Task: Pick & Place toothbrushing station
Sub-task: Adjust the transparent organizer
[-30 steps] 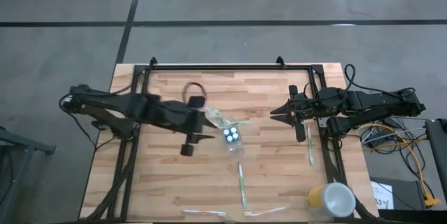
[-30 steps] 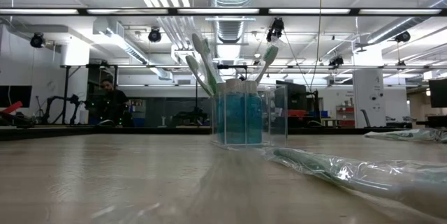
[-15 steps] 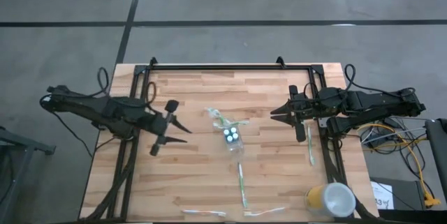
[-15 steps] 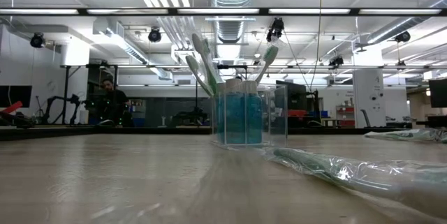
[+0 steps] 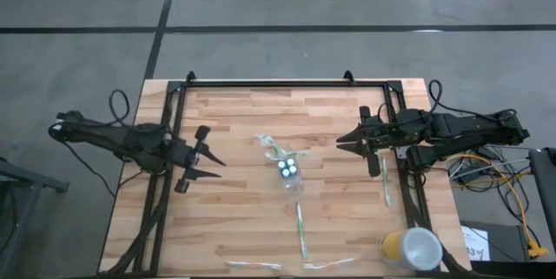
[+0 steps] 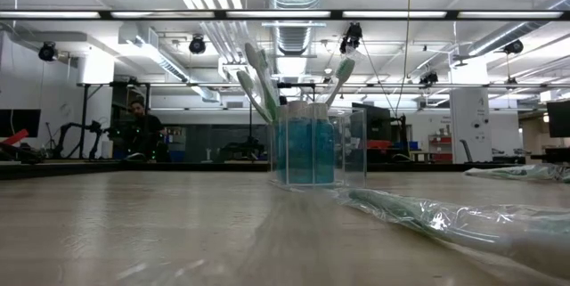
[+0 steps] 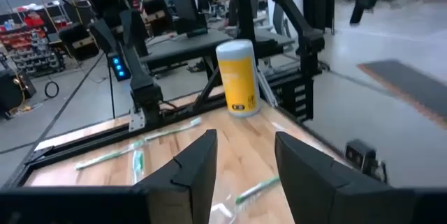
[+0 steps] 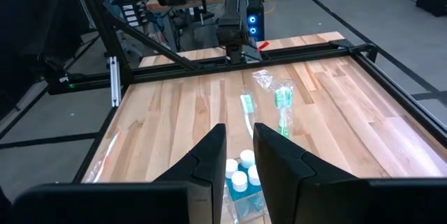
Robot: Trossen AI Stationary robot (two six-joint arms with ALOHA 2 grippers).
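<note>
Left hand withdrew, apparently empty.

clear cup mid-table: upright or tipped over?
Upright. In the low view the clear cup stands on its base on the table, with toothbrushes sticking up out of it; the high view shows the tubes' white caps from above.

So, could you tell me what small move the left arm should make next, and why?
Probably keep the left gripper back at the left side and let it settle at rest. That gripper is open and empty at the left side of the table, the cup already holds tubes, and the arm has just drawn back from it.
</note>
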